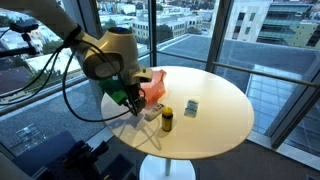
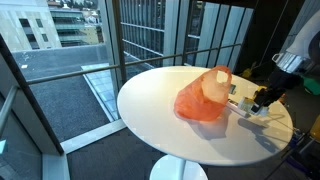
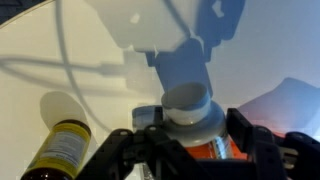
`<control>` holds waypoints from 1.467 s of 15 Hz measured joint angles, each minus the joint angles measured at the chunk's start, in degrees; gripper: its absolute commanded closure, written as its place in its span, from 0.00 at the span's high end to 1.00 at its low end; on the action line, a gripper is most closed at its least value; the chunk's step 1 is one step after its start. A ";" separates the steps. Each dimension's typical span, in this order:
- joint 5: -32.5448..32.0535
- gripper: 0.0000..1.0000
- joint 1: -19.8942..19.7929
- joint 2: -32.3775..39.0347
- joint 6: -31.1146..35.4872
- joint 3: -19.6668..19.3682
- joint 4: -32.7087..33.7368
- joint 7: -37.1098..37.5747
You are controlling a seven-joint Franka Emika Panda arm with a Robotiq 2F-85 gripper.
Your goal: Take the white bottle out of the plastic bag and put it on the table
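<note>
The white bottle (image 3: 188, 105), with a white cap and an orange label, is held between my gripper's (image 3: 188, 135) two jaws in the wrist view, and the jaws press on its sides. In both exterior views my gripper (image 1: 136, 102) (image 2: 262, 100) is low over the round white table (image 1: 222, 125) (image 2: 160, 115), right beside the orange plastic bag (image 1: 152, 86) (image 2: 203, 97). The bottle is outside the bag, at or just above the tabletop. The bag stands up on the table.
A small dark bottle with a yellow label (image 1: 167, 118) (image 3: 62, 148) stands close to my gripper. A small flat blue-grey packet (image 1: 191, 107) lies further along the table. Glass walls with window frames surround the table.
</note>
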 measured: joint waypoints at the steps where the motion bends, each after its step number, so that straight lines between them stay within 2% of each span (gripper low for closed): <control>1: 0.35 0.40 -0.29 0.86 -0.62 -0.01 0.99 -0.52; 12: 1.41 0.40 -3.53 10.75 -3.19 0.90 10.40 -3.19; 22: 1.41 0.40 -7.03 12.87 -2.62 0.98 12.18 -3.18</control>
